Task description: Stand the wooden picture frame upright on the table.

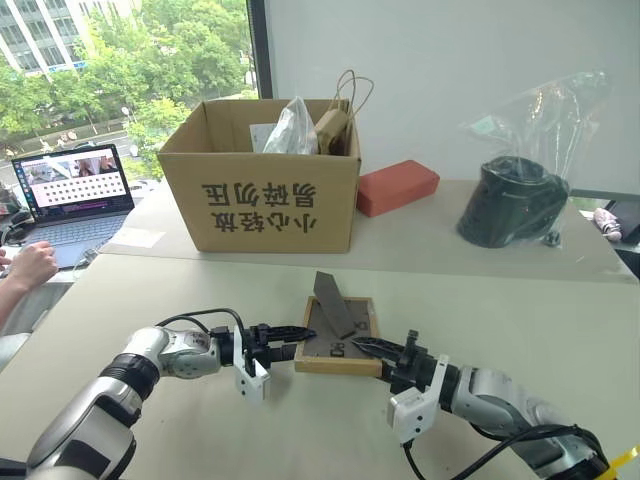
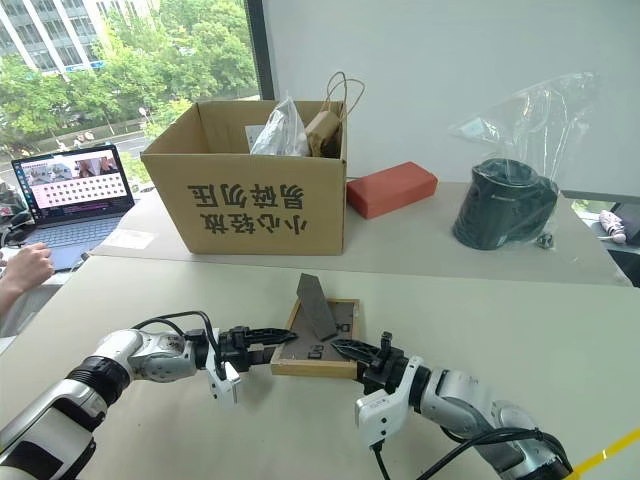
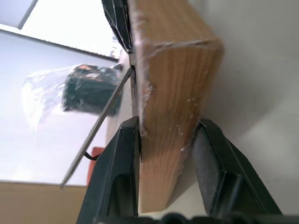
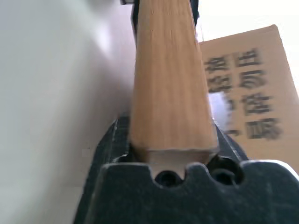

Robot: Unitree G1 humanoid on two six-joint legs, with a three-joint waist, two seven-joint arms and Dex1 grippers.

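Both grippers (image 1: pixel 290 352) (image 1: pixel 365 347) on frame (image 1: pixel 338 332) edges

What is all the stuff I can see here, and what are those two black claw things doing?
wooden picture frame: one, light wood, dark grey back up, stand folded out, held just above the table
cardboard box: one, brown, far side, bags inside
brick-shaped box: one, red-orange, right of the cardboard box
black object in clear plastic: one, far right
laptop: one, open, far left
person's hand: one, by the laptop
left gripper: black, clamped on the frame's left edge
right gripper: black, closing on the frame's right edge
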